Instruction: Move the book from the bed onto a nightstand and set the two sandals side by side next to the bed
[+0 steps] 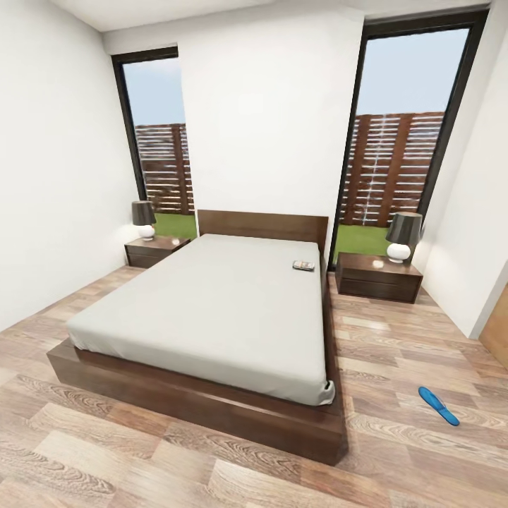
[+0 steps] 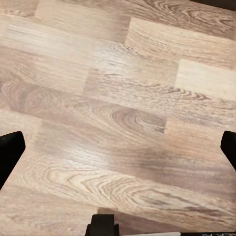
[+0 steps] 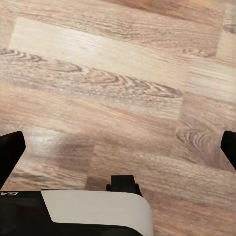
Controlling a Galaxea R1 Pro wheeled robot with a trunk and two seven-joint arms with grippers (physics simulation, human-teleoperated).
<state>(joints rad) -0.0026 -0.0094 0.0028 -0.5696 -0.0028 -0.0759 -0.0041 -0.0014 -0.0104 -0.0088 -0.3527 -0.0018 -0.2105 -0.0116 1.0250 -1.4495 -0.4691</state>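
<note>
We're looking into the bedroom, white walls (image 1: pixel 63 141), tall black-framed windows (image 1: pixel 395 134) with the slatted fence beyond, wood-plank floor (image 1: pixel 141 458) across the lower frame. Centre frame sits the bed (image 1: pixel 212 303), bare off-white mattress on a dark frame. A nightstand (image 1: pixel 379 277) stands right of the headboard and its twin (image 1: pixel 154 250) at centre left, each carrying a lamp, so either top leaves only part free for a drop-off. One sandal (image 1: pixel 438 406) lies alone on the planks at lower right, well apart from the bed; it will need bringing in, I'd judge. Smallest of all, the book (image 1: pixel 304 265) rests near the mattress's upper right corner, close to the right-hand cabinet. Both wrist views look down at floor: left gripper (image 2: pixel 118 147) spread wide and empty, right gripper (image 3: pixel 118 147) likewise.
</note>
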